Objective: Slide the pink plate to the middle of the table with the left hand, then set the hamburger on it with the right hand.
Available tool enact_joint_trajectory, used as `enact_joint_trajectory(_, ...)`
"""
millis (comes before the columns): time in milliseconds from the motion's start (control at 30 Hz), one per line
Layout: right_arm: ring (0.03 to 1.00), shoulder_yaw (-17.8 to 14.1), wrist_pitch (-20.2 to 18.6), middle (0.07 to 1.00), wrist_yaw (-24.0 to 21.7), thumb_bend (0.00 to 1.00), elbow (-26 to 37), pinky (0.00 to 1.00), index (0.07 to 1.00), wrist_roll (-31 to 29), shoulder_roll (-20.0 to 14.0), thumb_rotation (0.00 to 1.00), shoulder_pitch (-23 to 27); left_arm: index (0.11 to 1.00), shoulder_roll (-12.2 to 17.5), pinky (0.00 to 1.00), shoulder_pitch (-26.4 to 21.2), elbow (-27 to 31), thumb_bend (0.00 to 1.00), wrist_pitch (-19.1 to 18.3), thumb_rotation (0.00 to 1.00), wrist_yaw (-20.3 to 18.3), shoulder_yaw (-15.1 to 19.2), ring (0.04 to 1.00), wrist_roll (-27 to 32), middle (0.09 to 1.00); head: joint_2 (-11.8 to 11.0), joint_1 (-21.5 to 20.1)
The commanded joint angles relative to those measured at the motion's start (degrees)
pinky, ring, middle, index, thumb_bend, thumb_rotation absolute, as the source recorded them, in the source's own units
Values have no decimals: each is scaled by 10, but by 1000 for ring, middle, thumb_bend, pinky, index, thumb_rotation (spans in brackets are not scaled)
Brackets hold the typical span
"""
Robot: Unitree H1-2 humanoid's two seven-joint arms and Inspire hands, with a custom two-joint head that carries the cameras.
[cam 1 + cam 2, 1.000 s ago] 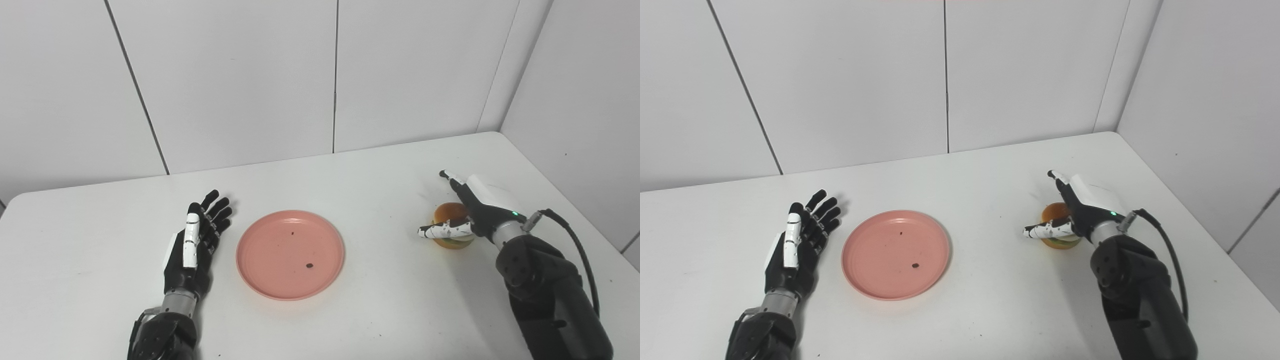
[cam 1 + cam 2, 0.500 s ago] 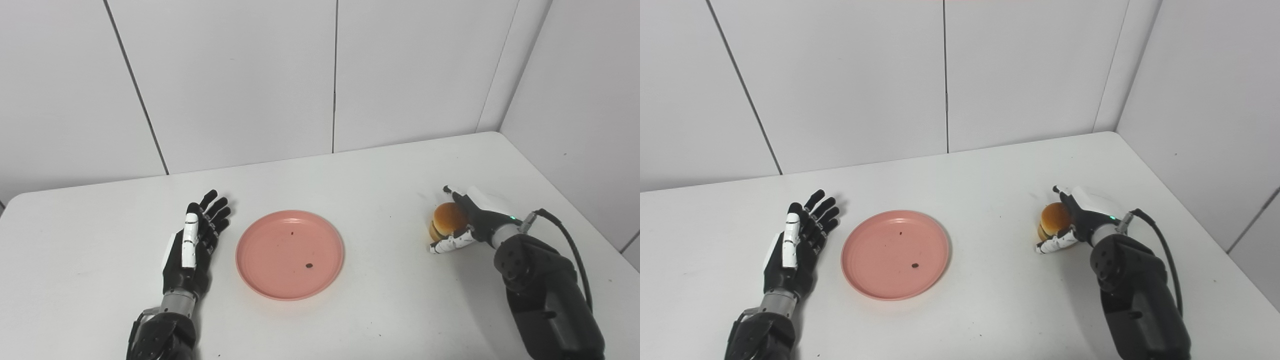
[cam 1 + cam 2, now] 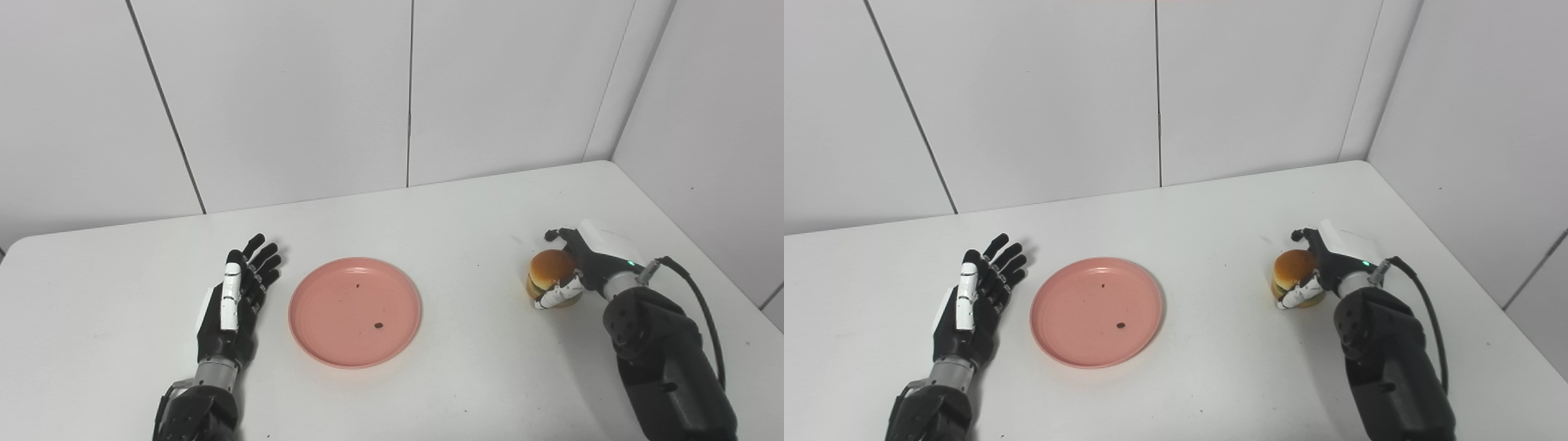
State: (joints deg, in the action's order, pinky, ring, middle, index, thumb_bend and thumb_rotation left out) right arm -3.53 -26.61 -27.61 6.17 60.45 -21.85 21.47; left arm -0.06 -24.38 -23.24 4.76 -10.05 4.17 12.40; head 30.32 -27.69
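Observation:
The pink plate [image 3: 355,311] lies flat near the middle of the white table [image 3: 429,226], with two dark specks on it. My left hand [image 3: 236,299] rests open just left of the plate, fingers straight, a small gap from its rim. The hamburger [image 3: 551,278] stands on the table at the right. My right hand [image 3: 582,266] is wrapped around it from the right side, thumb against its front and fingers behind. Whether the burger is off the table I cannot tell.
The table's right edge runs close behind my right arm [image 3: 667,361], and a wall corner stands beyond it. White wall panels close the back. A black cable [image 3: 704,294] loops off the right wrist.
My right hand has gone from spread open over the hamburger to shut around it, and the burger now sits more upright. My left hand and the plate have barely moved.

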Motion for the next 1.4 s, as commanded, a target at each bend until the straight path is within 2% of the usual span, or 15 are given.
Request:
enact_joint_trajectory(0, 397, -3, 0, 501, 47, 526, 14, 165, 659, -2, -9, 0, 9, 860, 13, 914, 53, -32, 536, -7, 1000, -1, 6, 882, 1, 869, 0, 1)
enact_joint_trajectory(100, 393, -12, 9, 492, 99, 527, 7, 139, 614, -37, 0, 0, 7, 865, 13, 919, 54, -32, 542, -11, 1000, -3, 5, 887, 2, 874, 1, 4)
enact_joint_trajectory(200, 408, -11, 23, 491, 147, 519, -5, 159, 498, -63, -3, 0, 7, 861, 13, 916, 54, -29, 556, -16, 1000, -1, 5, 885, 1, 870, 1, 8)
enact_joint_trajectory(267, 377, -9, 26, 455, 174, 514, -9, 196, 514, -74, -2, 0, 8, 862, 11, 907, 55, -26, 555, -18, 1000, 1, 4, 881, -1, 869, 2, 11)
enact_joint_trajectory(367, 379, -13, 21, 463, 202, 513, -4, 251, 524, -105, 7, 0, 11, 866, 10, 908, 55, -29, 556, -10, 1000, -1, 0, 882, -4, 871, 3, 23)
enact_joint_trajectory(433, 366, -11, 23, 452, 215, 511, 0, 238, 534, -120, 6, 0, 10, 868, 8, 914, 56, -27, 556, -9, 1000, -1, -1, 886, -4, 873, 3, 33)
enact_joint_trajectory(567, 406, -3, 75, 490, 273, 516, 3, 201, 487, -153, 14, 0, 4, 860, 0, 908, 56, -31, 579, -3, 1000, 8, -5, 881, -12, 867, 2, 52)
enact_joint_trajectory(733, 410, 17, 132, 491, 326, 517, 6, 187, 482, -190, 36, 0, 3, 861, -12, 908, 59, -28, 580, 0, 1000, 18, -9, 878, -22, 866, -1, 94)
enact_joint_trajectory(767, 383, 23, 140, 463, 333, 512, 7, 195, 509, -193, 38, 0, 3, 861, -14, 905, 59, -27, 583, 1, 1000, 21, -10, 878, -25, 866, 0, 97)
enact_joint_trajectory(967, 346, 53, 148, 445, 325, 504, 32, 195, 541, -208, 60, 0, 5, 861, -25, 898, 64, -20, 584, 4, 1000, 34, -19, 873, -40, 864, 1, 150)
enact_joint_trajectory(1033, 339, 62, 166, 438, 327, 504, 29, 169, 534, -221, 63, 0, 8, 862, -30, 898, 67, -17, 583, 4, 1000, 38, -22, 871, -44, 863, 1, 165)
enact_joint_trajectory(1100, 388, 68, 184, 480, 329, 513, 20, 143, 492, -237, 69, 0, 11, 865, -32, 896, 70, -14, 588, 5, 1000, 44, -26, 872, -53, 865, 0, 181)
enact_joint_trajectory(1167, 359, 75, 214, 452, 333, 508, 8, 154, 512, -260, 76, 0, 14, 867, -35, 896, 73, -10, 592, 2, 1000, 53, -31, 873, -63, 867, 0, 191)
enact_joint_trajectory(1233, 389, 82, 242, 481, 332, 514, -5, 156, 490, -277, 79, 0, 16, 866, -38, 888, 75, -6, 593, 0, 1000, 61, -35, 868, -71, 864, 1, 197)
enact_joint_trajectory(1367, 405, 119, 286, 490, 337, 516, -32, 138, 481, -272, 91, 0, 20, 864, -42, 891, 74, -10, 594, 11, 1000, 67, -35, 867, -76, 863, 3, 213)
